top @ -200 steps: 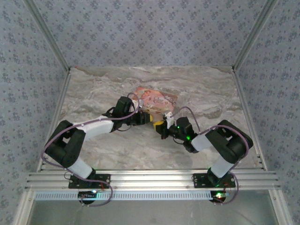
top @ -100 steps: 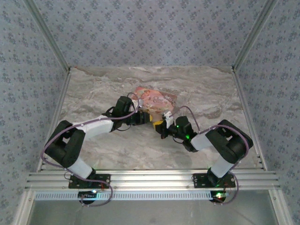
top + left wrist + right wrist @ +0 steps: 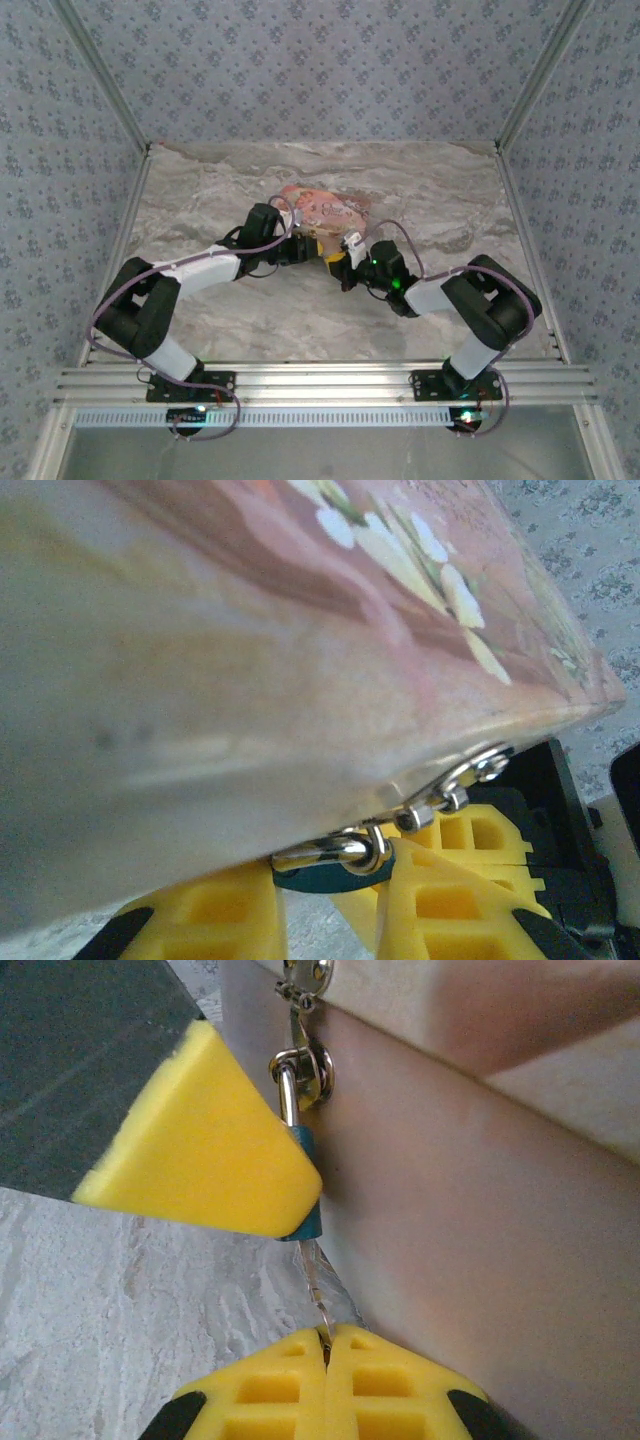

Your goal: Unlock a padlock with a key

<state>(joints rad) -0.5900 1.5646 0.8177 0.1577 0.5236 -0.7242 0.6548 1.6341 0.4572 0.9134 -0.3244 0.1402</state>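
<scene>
Arms meet at the middle of the worktop (image 3: pixel 200 210), right against the near edge of the pink packet (image 3: pixel 325 208). The packet lies flat; I cannot tell what is in it. A metal hasp sits on its edge, and a padlock (image 3: pixel 306 1200) hangs from that hasp, touching the packet's side. The padlock has a teal body, with a thin metal key in it pointing away from the shackle.

The left end effector (image 3: pixel 332 872) is clenched on the teal padlock body, its yellow pads (image 3: pixel 450 905) converging on it just beneath the packet's edge. The right end effector (image 3: pixel 325 1345) is clenched tight on the head of the key, its two pads pressed together with the metal pinched between them. The two end effectors are nearly touching.
</scene>
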